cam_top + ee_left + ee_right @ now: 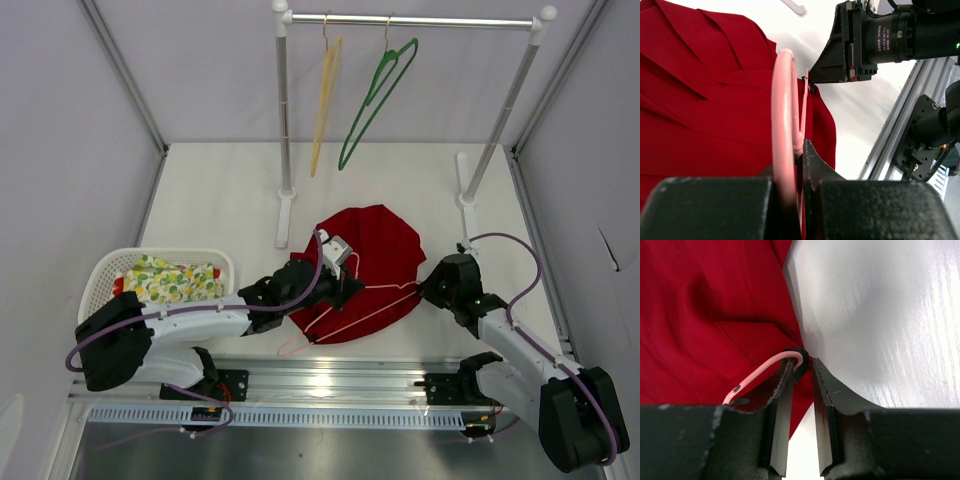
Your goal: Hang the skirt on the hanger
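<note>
The skirt (pixel 385 240) lies spread flat in the middle of the tabletop (pixel 220 190), between the feet of the clothes rail (pixel 410 20) and the near edge. Its rounded hem bulges toward the far-right side.

The pink hanger (pixel 360 315) lies across the skirt's near half. Its long axis runs slantwise, from the near-left up toward the right edge. One curved end sticks out past the skirt's near-left hem onto bare tabletop. It is too thin from above to tell whether that is the hook.

The left gripper (pixel 345 283) is over the skirt's left part, clamped tight on a thick curved stretch of the hanger's wire. Its own fingers hide the rest of that curve.

The right gripper (pixel 425 290) is at the skirt's right hem, where the hanger's black-tipped corner meets its fingertips. Its jaws stand a narrow slit apart, and I cannot tell whether they pinch the corner or only touch it.

Near the left edge is a white basket (pixel 105 270) holding a floral cloth (pixel 175 280), partly covered by the left arm. A yellow hanger (pixel 325 100) and a green hanger (pixel 375 100) hang on the rail.
</note>
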Available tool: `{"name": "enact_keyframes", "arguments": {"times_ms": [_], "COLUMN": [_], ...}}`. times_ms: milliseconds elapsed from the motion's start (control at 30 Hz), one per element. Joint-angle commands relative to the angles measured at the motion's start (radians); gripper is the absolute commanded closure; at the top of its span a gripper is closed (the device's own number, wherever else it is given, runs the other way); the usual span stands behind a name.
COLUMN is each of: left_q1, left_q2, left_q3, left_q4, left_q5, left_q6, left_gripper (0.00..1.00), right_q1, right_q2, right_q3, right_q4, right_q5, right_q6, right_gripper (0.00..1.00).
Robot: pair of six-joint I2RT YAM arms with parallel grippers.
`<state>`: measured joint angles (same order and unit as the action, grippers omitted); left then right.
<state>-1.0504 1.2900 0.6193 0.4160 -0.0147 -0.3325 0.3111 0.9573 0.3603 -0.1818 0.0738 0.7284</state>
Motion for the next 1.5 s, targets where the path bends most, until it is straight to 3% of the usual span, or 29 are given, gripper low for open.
{"name": "enact_keyframes", "arguments": {"times_ms": [0,533,767,1467], "left_q1": [0.007,0.007,0.006,0.006], "left_q2": [0.009,0.008,0.009,0.012], "left_q3": [0.039,0.037,0.036,0.046], "left_q4": [-0.006,-0.011,-0.011,-0.057], "left_q5": [0.007,0.007,0.007,0.059], "left_q6": [0.010,0.010,0.009,0.026], "left_gripper": [1.00,1.00,1.00,1.00], "right_q1": [0.003,0.002,0.003,-0.020], "right_q2": [-0.006,0.024,0.012,-0.072], "right_q3": [0.005,0.006,0.006,0.037], "right_q4": [0.002,0.054,0.047,-0.033], "right_q5": [0.029,0.023,0.023,0.040], "right_q6": [-0.007,0.017,0.019,-0.012], "right_gripper": [0.72,0.84,1.00,1.00]}}
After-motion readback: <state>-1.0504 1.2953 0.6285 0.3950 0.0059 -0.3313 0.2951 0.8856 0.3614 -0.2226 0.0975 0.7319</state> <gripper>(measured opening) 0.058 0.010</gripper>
